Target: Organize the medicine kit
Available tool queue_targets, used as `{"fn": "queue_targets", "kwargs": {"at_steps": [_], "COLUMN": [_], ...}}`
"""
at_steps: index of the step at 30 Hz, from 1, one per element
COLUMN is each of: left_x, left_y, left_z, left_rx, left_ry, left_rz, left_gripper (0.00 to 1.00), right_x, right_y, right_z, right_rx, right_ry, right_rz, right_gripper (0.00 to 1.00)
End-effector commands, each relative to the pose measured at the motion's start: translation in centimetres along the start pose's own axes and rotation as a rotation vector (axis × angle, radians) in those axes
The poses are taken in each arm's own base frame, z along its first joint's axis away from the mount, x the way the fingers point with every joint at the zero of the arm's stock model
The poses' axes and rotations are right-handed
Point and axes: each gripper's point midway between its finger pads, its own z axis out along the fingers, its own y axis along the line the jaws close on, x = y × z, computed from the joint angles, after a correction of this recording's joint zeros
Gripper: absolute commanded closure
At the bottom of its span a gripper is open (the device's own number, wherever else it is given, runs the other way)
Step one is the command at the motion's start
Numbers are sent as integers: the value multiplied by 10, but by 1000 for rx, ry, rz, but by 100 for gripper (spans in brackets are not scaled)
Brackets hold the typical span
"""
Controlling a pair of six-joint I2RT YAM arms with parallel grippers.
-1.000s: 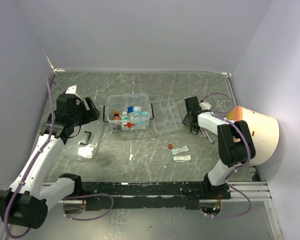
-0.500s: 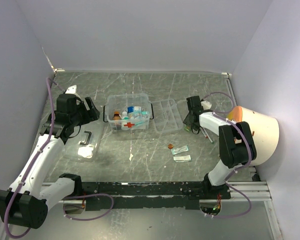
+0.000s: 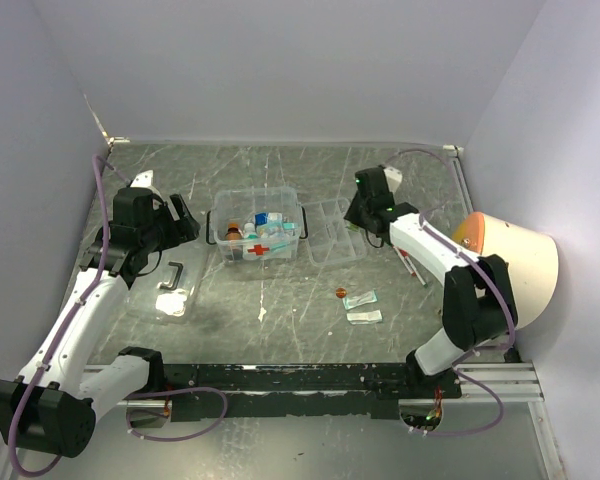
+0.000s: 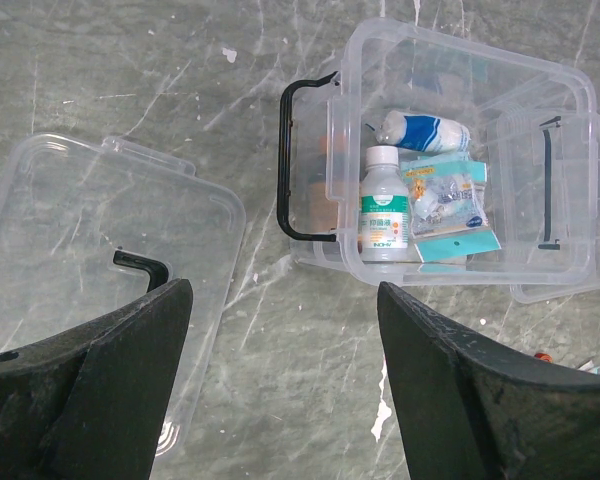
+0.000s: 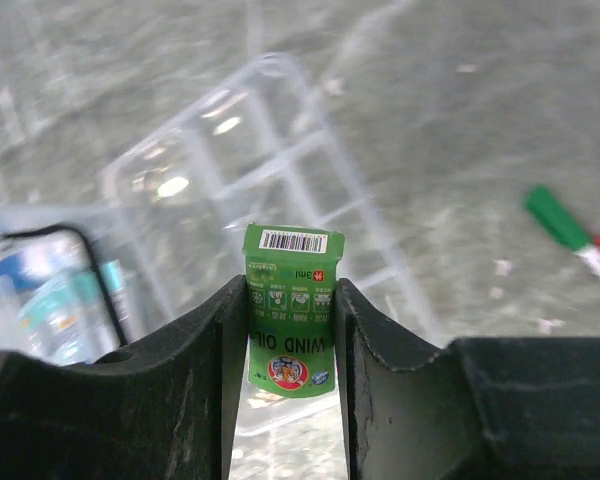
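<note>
over the last second our right gripper (image 3: 365, 203) has lifted from the table right of the compartmented tray (image 3: 332, 240) and swung farther away, to near the tray's far right corner. its jaws have narrowed onto a small green wind-oil box (image 5: 291, 320), which is now pinched between the fingers. the medicine kit (image 3: 258, 250) sits left of the tray, uncovered, with bottles and packets inside. our left gripper (image 3: 180, 222) hangs released just left of the kit, by the lid (image 3: 155, 300). we judge the pick done. the box should travel left into the kit next.
</note>
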Motion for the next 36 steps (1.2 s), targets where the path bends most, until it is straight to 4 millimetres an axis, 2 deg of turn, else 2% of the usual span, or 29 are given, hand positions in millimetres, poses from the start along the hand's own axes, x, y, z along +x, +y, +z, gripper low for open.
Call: {"fn": "queue_targets", "kwargs": {"at_steps": [1,3,6,17,20,27,31,36], "left_x": [-6,-6,-6,-6,-5,-5,-5,-5], "left_y": [-2,-1,-1,-1,-1,-1,-2,-2], "left_z": [1,1,1,1,2,1,1,1], "left_rx": [6,3,2,2,0,1,4,6], "left_ry": [-34,-33,-33,-34,-31,-30,-30,-31], "left_rz": [17,17,16,18,18,20,19,14], "left_gripper": [15,15,15,15,15,15,15,14], "right_x": [-4,2,11,48,55,69,69,62], "right_y": [67,86,103,122,122,109,101,103], "right_z": [-5,-1,7,35,43,57,59,50], "right_rx": [-202,-250,-309,-435,-437,-381,-349,-352], "right_ry": [-47,-40,-18,65,90,130,128,121], "right_rz": [-107,-147,-194,-318,-320,-333,-355,-364], "right_gripper": [63,63,62,62,62,59,56,50]}}
